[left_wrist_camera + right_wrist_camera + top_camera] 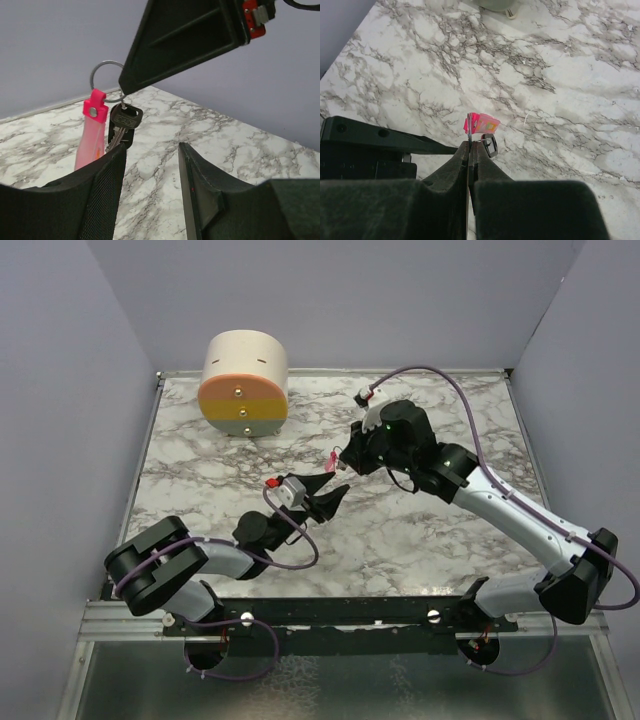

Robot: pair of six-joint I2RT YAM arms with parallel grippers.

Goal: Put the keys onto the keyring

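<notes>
Nearest to me, my left claw [151, 147] stands partly open with nothing between its fingers; the marbled worktop [225, 140] shows through the gap. Its left finger [100, 190] hides the lower end of the pink tag [92, 135], and the tip of the key [125, 117] comes down just beside that finger's upper edge. I cannot tell whether they touch.

Just past it, at about 12 o'clock, my right claw [122, 86] is pressed shut on the keyring [106, 61], a thin metal loop pinched at its 4 o'clock side and held up off the worktop. The pink tag hangs from the ring at 7 o'clock. The black-headed key dangles right under my fingertips, on the ring as far as I can see.

From above, the two claws meet near the middle of the worktop. Far off at 11 o'clock, a cream and orange drum [244, 383] lies near the back edge.
</notes>
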